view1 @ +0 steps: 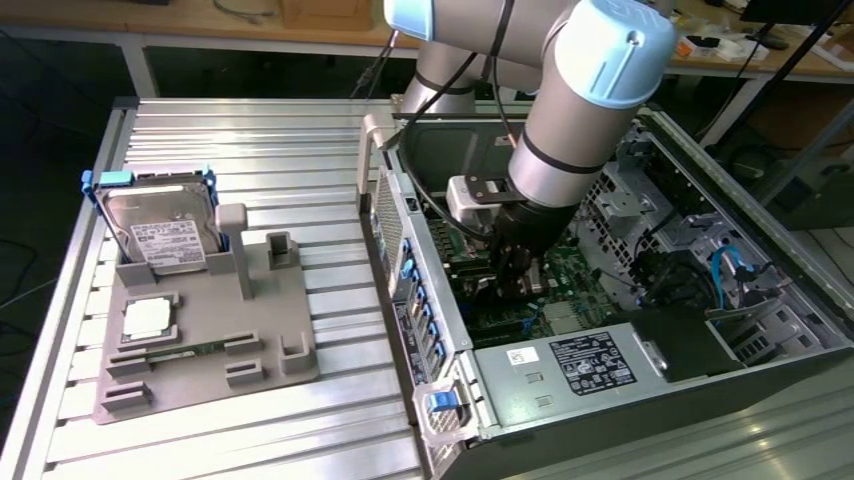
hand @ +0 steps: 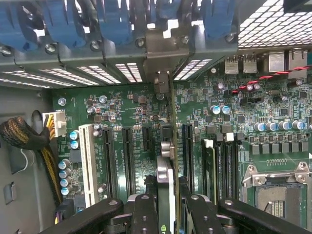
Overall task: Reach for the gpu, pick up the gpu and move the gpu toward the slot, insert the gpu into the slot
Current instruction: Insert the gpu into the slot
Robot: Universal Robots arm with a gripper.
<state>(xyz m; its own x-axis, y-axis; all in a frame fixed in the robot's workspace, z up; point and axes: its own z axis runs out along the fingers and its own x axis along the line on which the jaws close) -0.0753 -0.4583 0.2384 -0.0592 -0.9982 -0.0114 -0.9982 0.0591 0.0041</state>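
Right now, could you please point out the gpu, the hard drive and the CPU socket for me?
gpu (hand: pixel 165 178), wrist view, edge of the card between the fingers.
hard drive (view1: pixel 160 235), exterior view, its white label.
CPU socket (hand: pixel 278 195), wrist view, its silver frame.

One open computer case (view1: pixel 747 340), one hard drive (view1: pixel 167 235), one grey fixture tray (view1: pixel 200 370), one robot arm (view1: pixel 587 110).

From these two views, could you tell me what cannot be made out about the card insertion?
- The slot: in the wrist view the gpu, seen edge-on, covers it; whether the card is seated cannot be told.
- The gripper tips: in the exterior view they sink among dark parts inside the computer case.
- The CPU socket: cut off by the wrist view's edge.
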